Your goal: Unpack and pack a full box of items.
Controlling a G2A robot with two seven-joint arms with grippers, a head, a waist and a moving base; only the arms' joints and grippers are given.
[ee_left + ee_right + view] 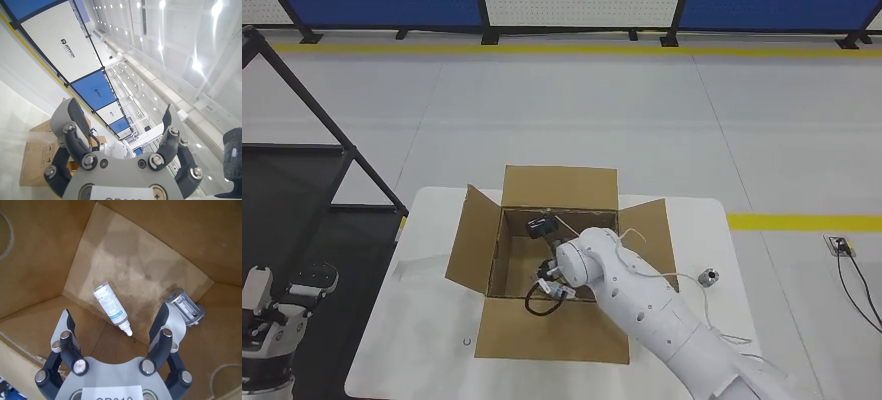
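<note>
**Wide-open right gripper (115,309) down in the cardboard box (37,256)**

Holds nothing, touches nothing. Hangs over a white bottle (110,305) lying flat on the box floor, with a grey metal part (186,308) in the corner, partly behind one finger. Same deal with the left gripper (121,105): gapes wide, grips nothing, points up at the ceiling lights (196,65). From the top: flaps folded out on a white table (422,300), small metal piece (708,276) lying well off to one side. Beyond that, pale floor, a yellow line (802,221), blue and white wall panels (582,12).

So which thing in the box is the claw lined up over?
The white bottle, centred between the right gripper's open fingers; the metal part lies aside.
</note>
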